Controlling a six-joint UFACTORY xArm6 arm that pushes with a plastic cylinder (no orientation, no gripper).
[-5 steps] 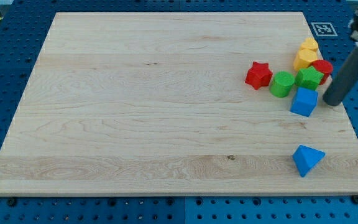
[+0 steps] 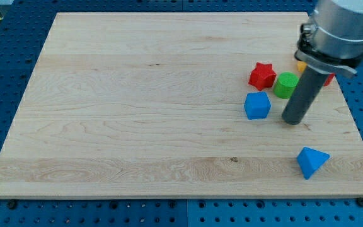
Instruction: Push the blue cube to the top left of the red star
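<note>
The blue cube (image 2: 257,105) lies on the wooden board (image 2: 137,94), just below and slightly left of the red star (image 2: 262,75). My tip (image 2: 293,120) rests on the board to the right of the blue cube, a short gap apart from it, below the green cylinder (image 2: 287,84). The rod and the arm above it hide the blocks at the view's upper right.
A blue triangular block (image 2: 311,161) lies near the board's bottom right. A sliver of a yellow block (image 2: 300,65) and of a red block (image 2: 328,80) shows beside the rod. The board's right edge is well to the right of my tip.
The blue cube has slid left, from beside the green blocks to below the red star. My tip moved left behind it and the arm now covers the upper-right blocks.
</note>
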